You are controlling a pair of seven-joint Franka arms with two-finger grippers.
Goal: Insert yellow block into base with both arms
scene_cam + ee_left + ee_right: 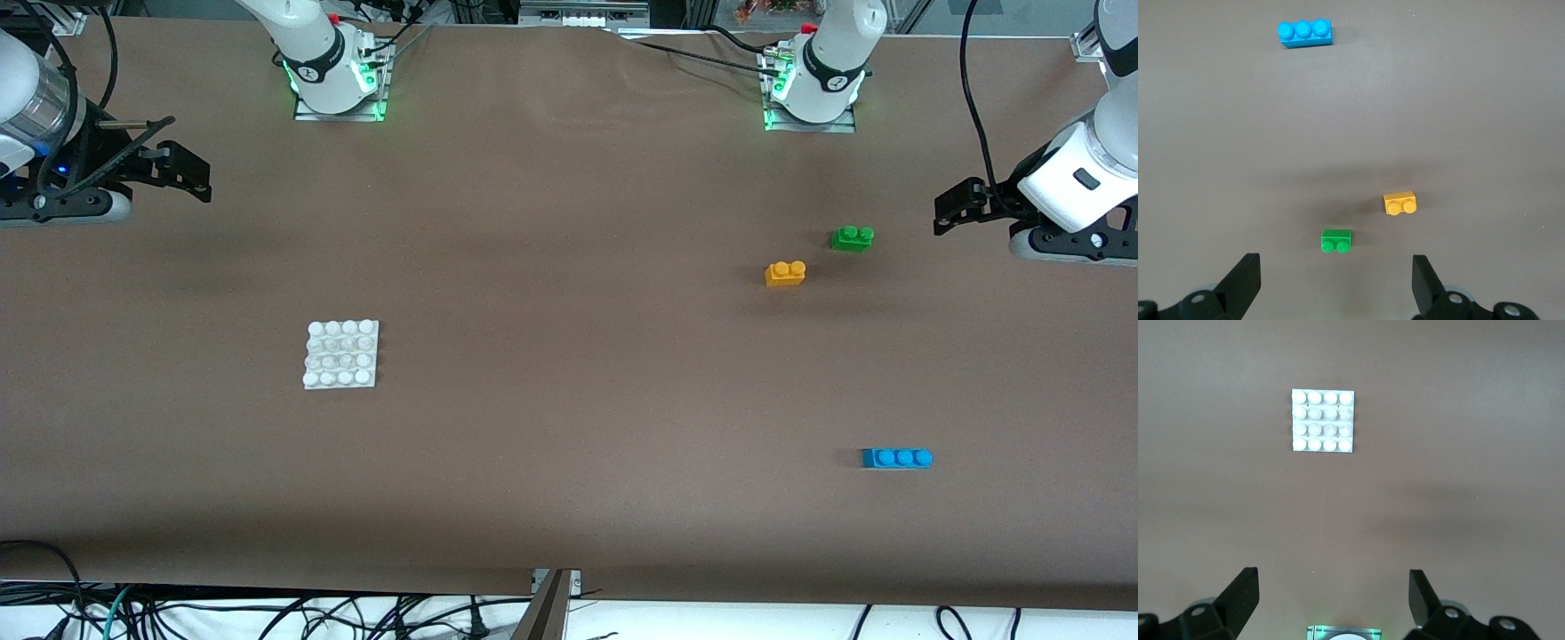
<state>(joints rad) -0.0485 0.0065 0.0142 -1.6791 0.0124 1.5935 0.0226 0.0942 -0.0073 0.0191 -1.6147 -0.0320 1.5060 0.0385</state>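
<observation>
The yellow block (785,273) lies on the brown table toward the left arm's end, studs up; it also shows in the left wrist view (1399,203). The white base (341,354) lies flat toward the right arm's end and shows in the right wrist view (1323,421) with nothing on it. My left gripper (949,212) hangs open and empty over the table's left-arm end, apart from the block; its wrist view shows it open too (1336,283). My right gripper (188,176) hangs open and empty over the right-arm end, as its wrist view confirms (1331,600). Both arms wait.
A green two-stud brick (852,237) lies beside the yellow block, a little farther from the front camera (1337,241). A blue three-stud brick (898,458) lies nearer the front camera (1305,33). The arm bases (338,80) (813,84) stand at the table's back edge.
</observation>
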